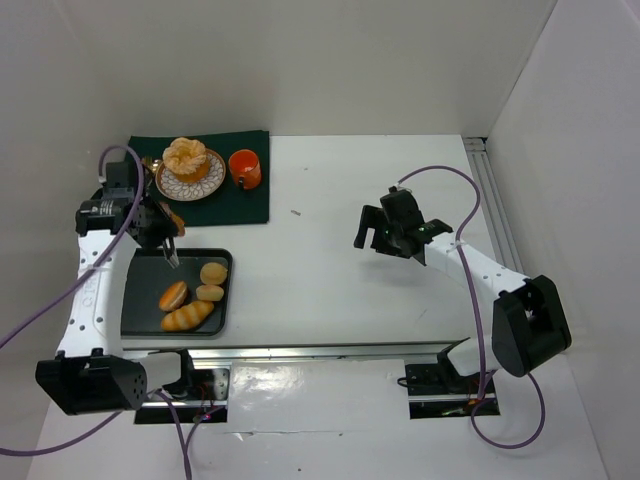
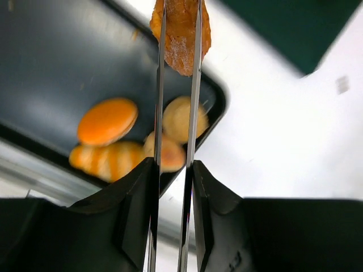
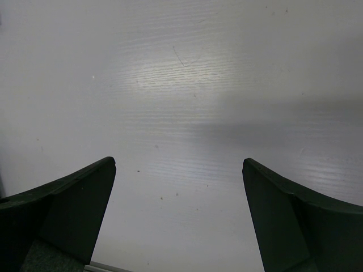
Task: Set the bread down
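The bread point(image 1: 185, 157) is seen resting on a patterned plate point(image 1: 190, 191) on the green mat point(image 1: 250, 205) at the far left of the table point(image 1: 330, 180). An orange cup point(image 1: 245, 168) stands just right of the plate. The left gripper point(image 2: 173, 164) is pressed onto a pair of thin metal tongs point(image 2: 160, 102), and a brown crusty piece point(image 2: 180, 37) is pinched between the tong tips. This piece is held above the far part of the dark tray point(image 1: 143, 285), which lies near and left of centre. A smooth orange bun point(image 1: 173, 295), a striped loaf point(image 1: 188, 316) and two small buns point(image 1: 212, 282) are lying in the tray. The right gripper point(image 3: 178, 164) is spread wide and empty above bare table at the right, well apart from the bread.
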Tool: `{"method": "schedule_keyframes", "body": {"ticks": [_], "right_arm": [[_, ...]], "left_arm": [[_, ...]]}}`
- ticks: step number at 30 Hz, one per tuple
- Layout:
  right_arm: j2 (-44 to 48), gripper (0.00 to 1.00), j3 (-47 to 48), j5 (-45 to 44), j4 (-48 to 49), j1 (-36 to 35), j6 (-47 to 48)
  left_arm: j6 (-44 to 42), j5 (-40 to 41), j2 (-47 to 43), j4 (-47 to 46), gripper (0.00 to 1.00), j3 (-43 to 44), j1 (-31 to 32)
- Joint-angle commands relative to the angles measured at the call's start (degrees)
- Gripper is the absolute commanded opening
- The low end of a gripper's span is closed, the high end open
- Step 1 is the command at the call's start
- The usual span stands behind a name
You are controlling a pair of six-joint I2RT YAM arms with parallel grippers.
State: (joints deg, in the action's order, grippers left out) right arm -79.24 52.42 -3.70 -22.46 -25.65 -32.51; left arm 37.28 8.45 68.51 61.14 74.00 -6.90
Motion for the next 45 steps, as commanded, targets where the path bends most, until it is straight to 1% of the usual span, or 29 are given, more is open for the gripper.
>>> {"method": "schedule_keyframes", "body": {"ticks": [1, 2, 6, 8, 9, 14, 15, 17, 18, 20, 22, 25, 28, 30, 31, 33, 34, 35, 38, 39, 41, 45], "right_arm": [[-0.04, 1.0, 1.28, -0.78, 2.24, -0.54, 0.08], [-0.04, 1.0, 1.28, -0.78, 2.24, -0.54, 0.08], [-0.04, 1.0, 1.8, -1.83, 1.54, -1.07, 0.08], [-0.04, 1.0, 1.8, -2.35, 1.01, -1.07, 0.08], [-0.04, 1.0, 1.8, -2.88, 0.49, -1.07, 0.08], [-0.04, 1.0, 2.33, -3.59, -0.04, -1.07, -0.45], [-0.04, 1.0, 2.33, -3.59, -0.56, -1.07, -0.45], [-0.04, 1.0, 2.33, -4.21, -0.57, -1.07, -0.97], [-0.04, 1.0, 2.33, -4.21, -0.57, -1.07, -0.97], [-0.73, 1.0, 2.33, -4.21, -0.57, -1.07, -0.97], [-0.74, 1.0, 2.85, -4.21, -0.57, -1.07, -0.97], [-2.06, 1.0, 3.47, -4.99, -1.62, -1.07, -0.97], [-2.58, 1.0, 4.0, -5.61, -2.15, -1.07, -0.97], [-2.58, 1.0, 4.0, -5.61, -2.77, -1.07, -1.5], [-2.58, 1.0, 4.0, -5.61, -2.77, -1.07, -1.5], [-1.89, 1.0, 4.0, -6.23, -3.29, -1.07, -1.5], [-1.88, 1.0, 4.0, -6.23, -3.29, -1.07, -1.5], [-1.36, 1.0, 3.39, -6.23, -2.77, -1.07, -2.02], [-1.35, 1.0, 3.39, -5.7, -2.77, -1.07, -2.03], [-1.35, 1.0, 3.39, -5.7, -2.77, -1.07, -2.03], [-1.35, 1.0, 3.39, -5.7, -2.77, -1.07, -2.03], [-1.35, 1.0, 3.39, -5.17, -2.77, -1.07, -2.56]], "left_arm": [[-0.9, 1.13, 1.09, -5.15, 0.07, 5.71, -0.31], [-0.89, 1.13, 1.97, -6.72, 0.04, 5.72, -0.31], [-0.19, -0.97, 7.94, -17.43, 0.03, 8.61, -0.31], [-0.19, -0.98, 10.75, -19.56, 0.03, 10.02, -0.31], [-0.19, -0.98, 13.64, -20.62, 0.03, 11.51, -0.31], [-0.18, -2.38, 18.93, -28.34, 0.01, 14.5, -0.31], [-0.19, -1.86, 19.55, -28.36, 0.03, 16.25, -0.31], [-0.89, -1.33, 22.45, -28.36, 0.03, 18.89, -0.31], [-1.5, -1.33, 23.76, -28.36, 0.05, 21.95, -0.31], [-1.51, -0.71, 26.57, -27.48, 0.05, 24.87, -0.31], [-1.51, -1.32, 31.23, -25.82, 0.05, 28.98, -0.31], [-1.51, -1.33, 36.93, -25.11, 0.08, 32.17, -0.84], [-0.98, -2.55, 40.98, -25.11, 0.18, 34.62, -0.84], [-0.36, -2.04, 42.4, -23.28, 0.22, 35.69, -0.84], [0.16, -1.51, 42.41, -23.26, 0.29, 35.69, -0.84], [0.16, -1.5, 43.02, -22.56, 0.38, 35.69, -0.84], [0.16, -1.5, 43.02, -22.56, 0.4, 35.69, -0.84], [0.16, -1.5, 42.41, -22.56, 0.49, 34.99, -0.84], [0.16, -1.5, 41.01, -22.56, 0.61, 34.99, -0.84], [-0.36, -2.03, 41.0, -22.56, 0.68, 34.99, -0.84], [-0.36, -2.03, 39.34, -22.56, 0.7, 34.46, -0.84], [-0.36, -2.03, 36.61, -22.56, 0.7, 33.93, -0.84]]}}
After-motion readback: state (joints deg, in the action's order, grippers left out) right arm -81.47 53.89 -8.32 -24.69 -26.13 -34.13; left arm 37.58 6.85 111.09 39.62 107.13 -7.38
